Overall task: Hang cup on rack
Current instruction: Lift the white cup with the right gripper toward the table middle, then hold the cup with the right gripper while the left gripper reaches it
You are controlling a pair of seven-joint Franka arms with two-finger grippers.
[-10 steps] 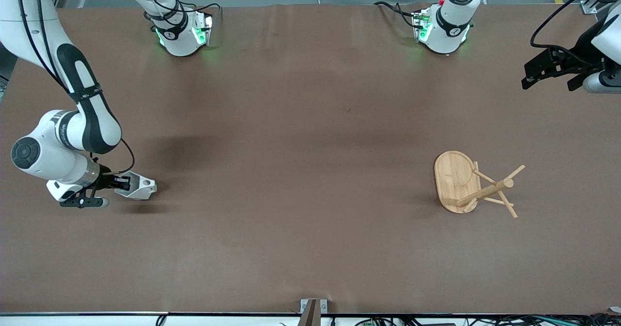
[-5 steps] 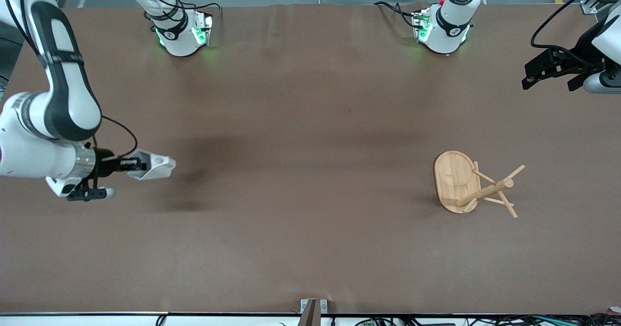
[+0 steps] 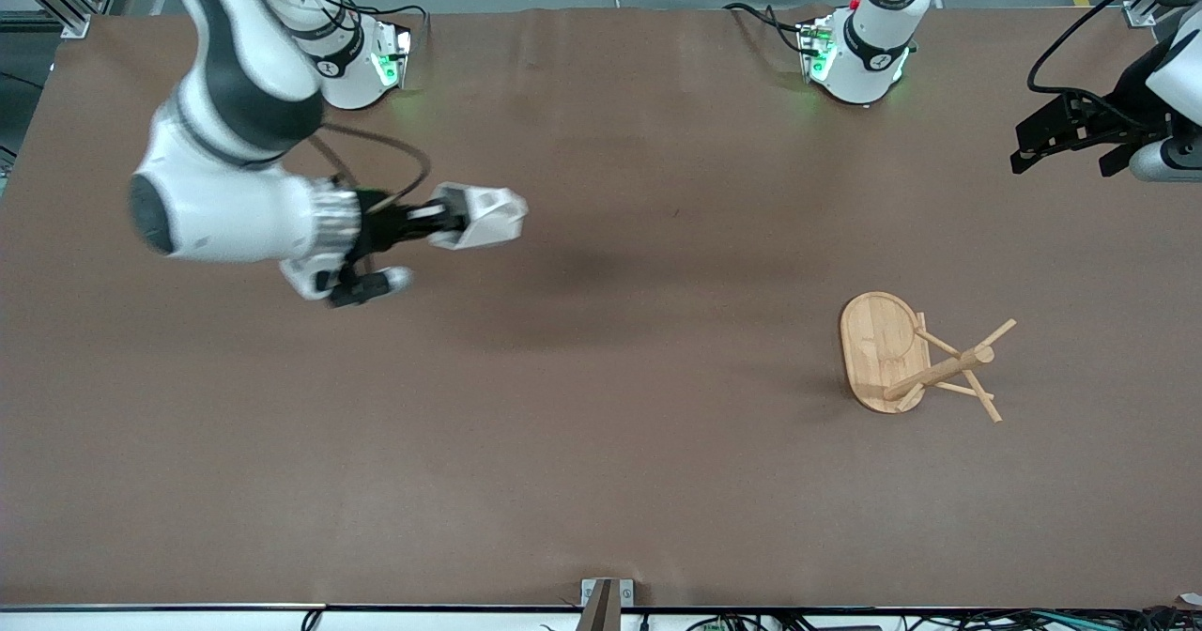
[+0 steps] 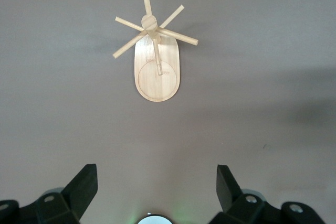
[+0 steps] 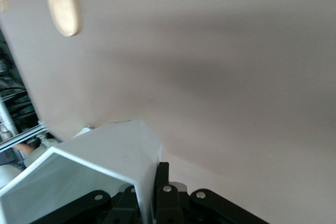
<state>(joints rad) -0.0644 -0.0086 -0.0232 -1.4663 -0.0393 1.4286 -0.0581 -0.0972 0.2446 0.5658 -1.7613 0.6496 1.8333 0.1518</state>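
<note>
My right gripper [image 3: 449,218] is shut on the wall of the white faceted cup [image 3: 488,215] and holds it in the air over the table, between its middle and the right arm's end. In the right wrist view the cup [image 5: 105,156] fills the lower part, with one finger of my right gripper [image 5: 150,183] outside the wall. The bamboo rack [image 3: 881,349] stands toward the left arm's end of the table, pegs angled out from its post. It also shows in the left wrist view [image 4: 156,72]. My left gripper [image 3: 1028,147] waits open and empty over that end of the table, and its own view shows it [image 4: 156,187] with the jaws wide apart.
Both arm bases [image 3: 352,68] stand along the table edge farthest from the front camera. The rack's oval base [image 5: 63,3] shows at the edge of the right wrist view. A metal bracket [image 3: 606,593] sits at the table edge nearest the camera.
My right gripper has lifted the cup off the table and carried it up and toward the left arm's end. The left arm and the rack have not moved.
</note>
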